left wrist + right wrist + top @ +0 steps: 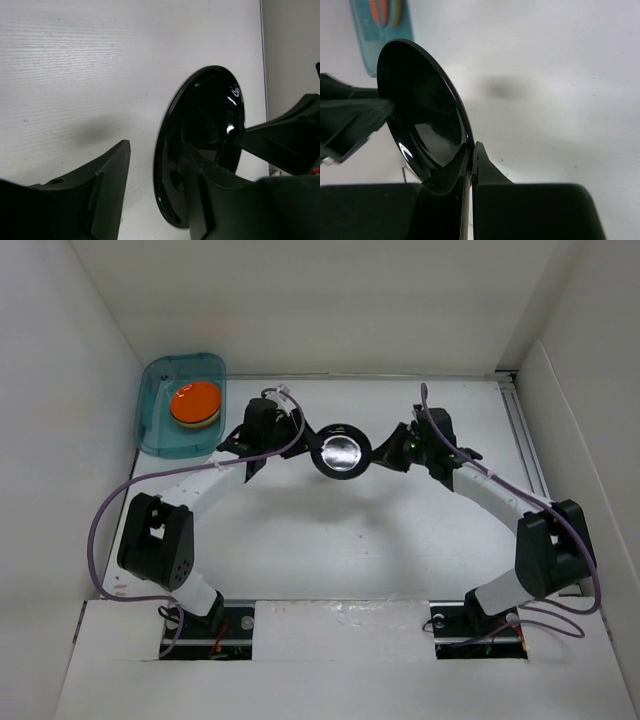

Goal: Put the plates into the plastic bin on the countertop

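Observation:
A glossy black plate (341,453) is held roughly flat above the middle of the white countertop (330,540), between both arms. My right gripper (473,146) is shut on its rim, and the black plate (420,110) extends from the pinch. My left gripper (157,150) straddles the opposite rim of the black plate (210,125). One finger lies against the plate's face; the other finger (112,180) stands clear, with white counter showing in the gap. The teal plastic bin (160,410) sits at the far left and holds an orange plate (195,402) on top of a small stack.
White walls close in the countertop on the left, back and right. A metal rail (525,430) runs along the right side. Purple cables loop out from both arms. In the right wrist view the bin (367,45) shows orange and green plate edges at the top left.

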Controlling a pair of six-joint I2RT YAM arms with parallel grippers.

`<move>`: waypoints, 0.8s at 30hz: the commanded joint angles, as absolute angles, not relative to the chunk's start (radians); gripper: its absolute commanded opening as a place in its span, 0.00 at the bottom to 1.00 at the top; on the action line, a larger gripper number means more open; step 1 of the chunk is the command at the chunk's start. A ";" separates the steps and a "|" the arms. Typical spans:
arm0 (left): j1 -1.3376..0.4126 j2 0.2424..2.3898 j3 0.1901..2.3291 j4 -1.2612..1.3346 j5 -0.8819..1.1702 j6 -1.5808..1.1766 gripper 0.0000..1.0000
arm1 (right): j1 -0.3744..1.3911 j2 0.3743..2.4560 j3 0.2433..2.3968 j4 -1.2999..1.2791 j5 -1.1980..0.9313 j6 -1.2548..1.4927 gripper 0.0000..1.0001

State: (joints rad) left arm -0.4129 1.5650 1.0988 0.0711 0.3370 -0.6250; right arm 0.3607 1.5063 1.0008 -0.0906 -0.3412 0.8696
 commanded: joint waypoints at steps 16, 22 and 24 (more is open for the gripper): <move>-0.364 1.536 1.146 0.098 0.348 -0.673 0.00 | 0.354 1.410 1.010 0.069 -0.416 0.890 0.71; -0.241 1.516 1.301 -0.053 0.149 -0.758 0.00 | 0.322 1.362 0.925 0.069 -0.377 0.881 0.85; -0.151 1.516 1.347 -0.080 0.091 -0.782 0.00 | 0.311 1.347 0.888 0.069 -0.386 0.870 0.85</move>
State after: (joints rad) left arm -0.2436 1.5623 1.2522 -0.0452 0.2287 -0.7212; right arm 0.3286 1.3762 0.9260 0.0124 -0.3927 0.8913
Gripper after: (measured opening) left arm 0.036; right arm 0.852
